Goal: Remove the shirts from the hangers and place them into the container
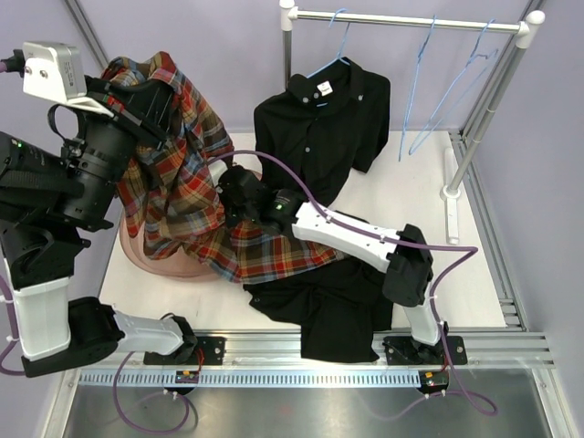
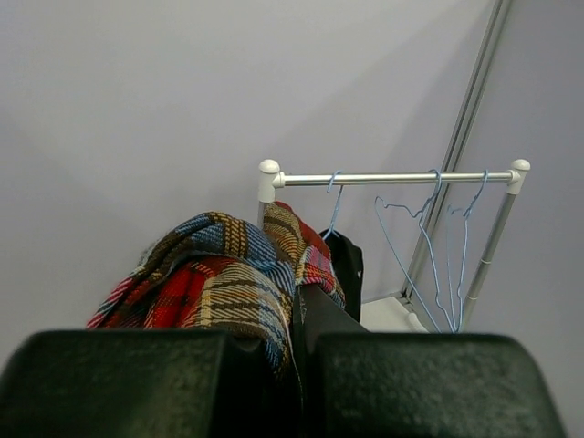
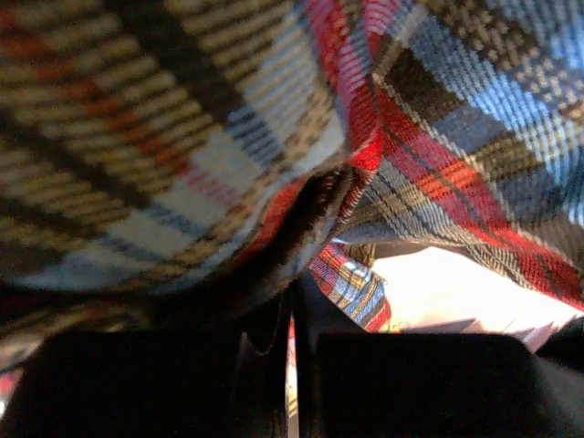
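My left gripper (image 1: pixel 149 103), raised high at the left, is shut on the plaid shirt (image 1: pixel 182 173); the cloth bunches over its fingertips (image 2: pixel 301 333). The shirt drapes down over the pinkish container (image 1: pixel 151 263), which is mostly hidden. Lower in the same shirt, my right gripper (image 1: pixel 230 185) is shut, with a plaid fold pinched between its fingers (image 3: pixel 292 319). A black shirt (image 1: pixel 319 128) still hangs on a light-blue hanger (image 1: pixel 334 55) from the rail. Another black shirt (image 1: pixel 328 301) lies on the table by the right arm's base. Two empty hangers (image 1: pixel 420 91) hang further right (image 2: pixel 429 255).
The white-and-metal rail (image 1: pixel 411 20) stands across the back right, its slanted post (image 1: pixel 484 109) footed on the table's right side. The right arm (image 1: pixel 356 239) stretches diagonally over the table and the lying black shirt. A metal frame (image 1: pixel 365 347) edges the near side.
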